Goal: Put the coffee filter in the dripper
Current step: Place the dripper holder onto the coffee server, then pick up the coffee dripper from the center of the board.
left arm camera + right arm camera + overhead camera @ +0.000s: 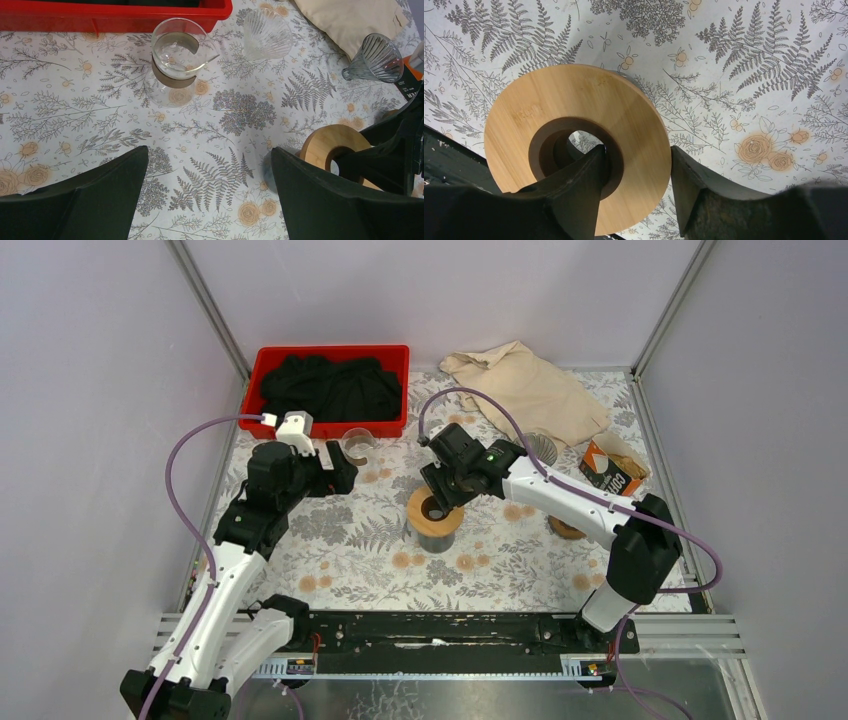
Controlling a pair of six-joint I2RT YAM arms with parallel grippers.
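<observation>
A wooden ring (574,100) tops a short glass stand (434,520) at the table's middle; it also shows in the left wrist view (332,145). My right gripper (636,150) straddles the ring's rim, with one finger in the centre hole and the other against the outer edge; from above it (440,492) sits over the ring's far side. A ribbed glass dripper (376,59) lies at the right, and a clear ribbed cone (267,32) lies near the tray. I cannot pick out a paper filter. My left gripper (210,165) is open and empty above bare cloth, left of the ring.
A glass carafe (177,62) with a brown collar stands in front of the red tray (395,358) holding black cloth. A beige cloth (525,385) lies at the back right, an orange-and-black box (610,470) at the right, and a small wooden disc (566,529) beside the right arm.
</observation>
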